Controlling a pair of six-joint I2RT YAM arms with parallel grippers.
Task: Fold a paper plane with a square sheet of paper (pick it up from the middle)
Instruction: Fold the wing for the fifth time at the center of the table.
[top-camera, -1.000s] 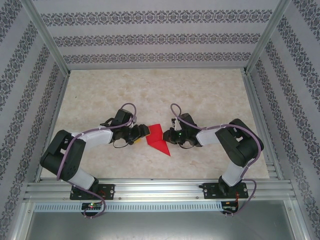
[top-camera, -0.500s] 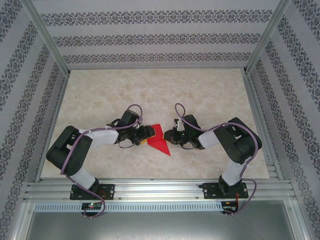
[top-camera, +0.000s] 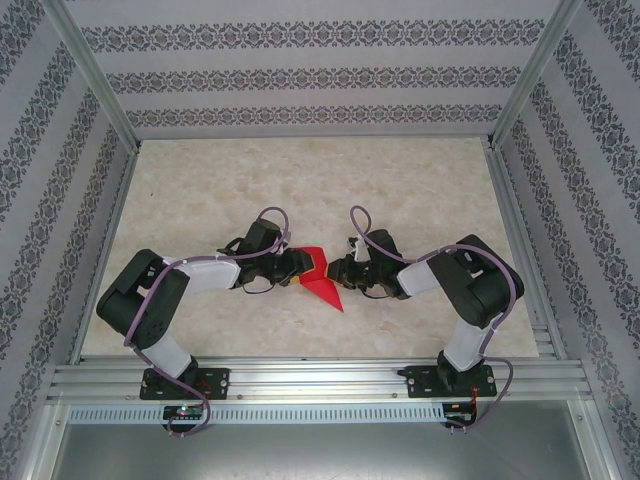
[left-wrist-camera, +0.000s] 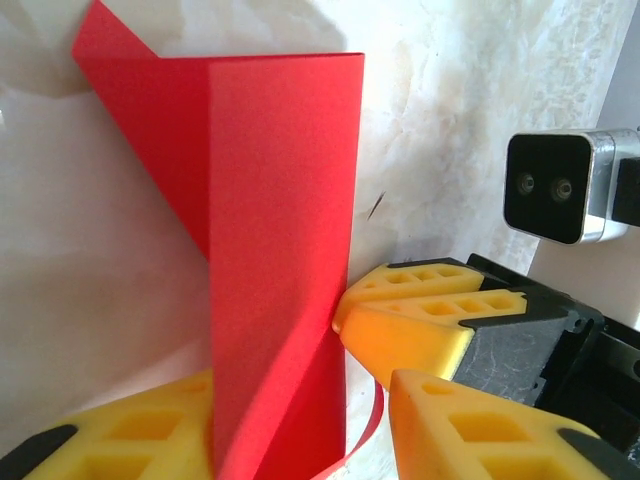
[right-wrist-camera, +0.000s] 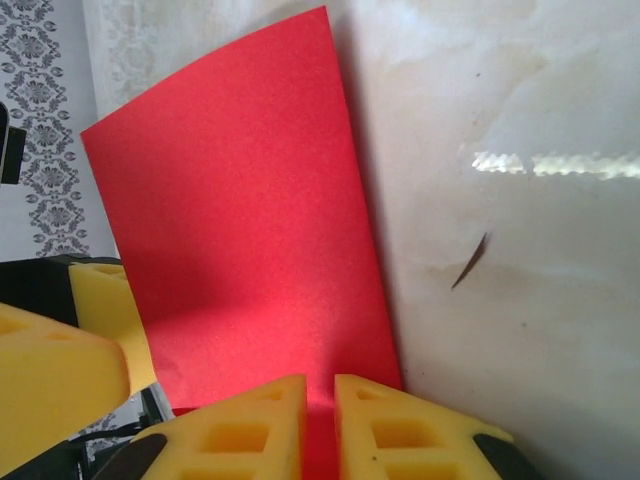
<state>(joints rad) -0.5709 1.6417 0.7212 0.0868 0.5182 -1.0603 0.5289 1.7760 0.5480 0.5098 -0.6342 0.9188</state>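
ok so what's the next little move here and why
Probably close the left gripper on the red paper: the folded sheet stands between its open jaws, with a gap on one side, while the right gripper pinches its edge.

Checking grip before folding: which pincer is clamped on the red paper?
The right pincer: its fingers nearly meet with the red paper pinched between them. The left pincer stands wide open around the paper.

A pale marbled table (top-camera: 400, 180) sits within patterned walls (top-camera: 300, 75) and aluminium rails (top-camera: 320, 378).
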